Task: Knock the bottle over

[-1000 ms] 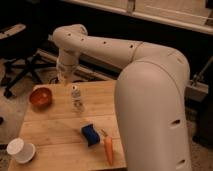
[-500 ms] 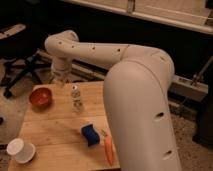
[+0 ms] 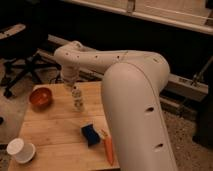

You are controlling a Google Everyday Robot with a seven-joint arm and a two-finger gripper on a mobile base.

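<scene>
Camera view: shows the bottle (image 3: 77, 99) upright on the worktop (image 3: 55, 135) just right of the orange bowl (image 3: 40, 97), puts the hand (image 3: 70, 86) close above its cap, width impossible to tell, leaves the toppling push undone.

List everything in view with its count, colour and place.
bottle: one, clear with a pale cap, upright at the table's far middle
bowl: one, orange, far left of the table
cup: one, white, near left corner
block: one, blue, near side, beside the arm
carrot: one, orange, near edge, by the block
table: one, light wood
chair: one, black, on the floor at left
arm: one, white, reaching from the right
tool: one, pale, just above the bottle
</scene>
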